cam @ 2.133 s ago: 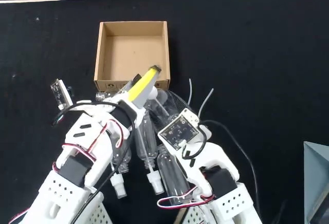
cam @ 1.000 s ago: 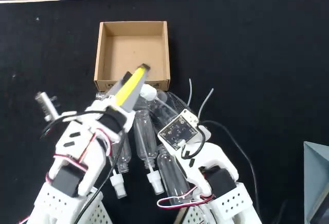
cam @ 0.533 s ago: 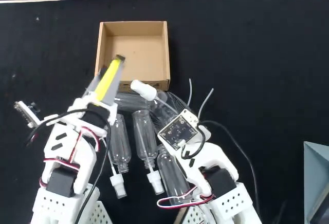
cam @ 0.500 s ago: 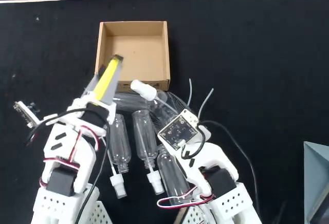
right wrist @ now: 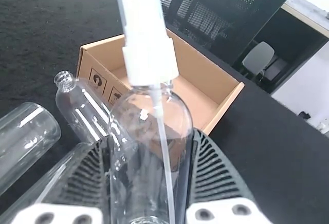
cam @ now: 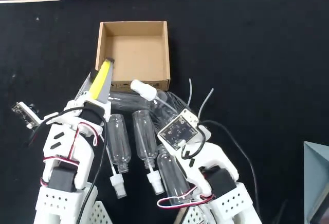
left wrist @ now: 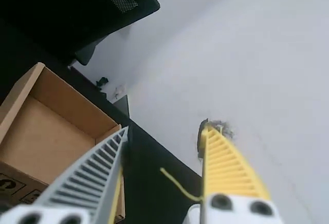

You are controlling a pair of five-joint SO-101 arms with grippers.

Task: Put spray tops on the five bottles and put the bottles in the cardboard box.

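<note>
My right gripper (cam: pixel 163 106) is shut on a clear bottle (right wrist: pixel 149 131) that carries a white spray top (right wrist: pixel 144 34), pointing at the front wall of the cardboard box (cam: pixel 167 54). The spray top (cam: pixel 142 89) sits just before that wall. My left gripper (cam: pixel 97 76) hangs open with nothing in it over the box's front left corner; its grey and yellow fingers (left wrist: pixel 221 162) stand apart. An uncapped bottle (right wrist: pixel 82 106) lies in front of the box (right wrist: pixel 216 85). Two more bottles (cam: pixel 117 142) (cam: pixel 145 137) lie between the arms, with loose spray tops (cam: pixel 117 185) (cam: pixel 154 181) by their necks.
Another clear bottle (cam: pixel 175 175) lies partly under the right arm. Two thin white tubes (cam: pixel 204 103) stick up beyond the right gripper. A grey object (cam: pixel 316 178) stands at the table's right edge. The black table stretches open to the right and behind the box.
My left gripper has swung left, from the held bottle's neck to the box's front left corner, leaving the spray top on that bottle. The right arm has stayed still.
</note>
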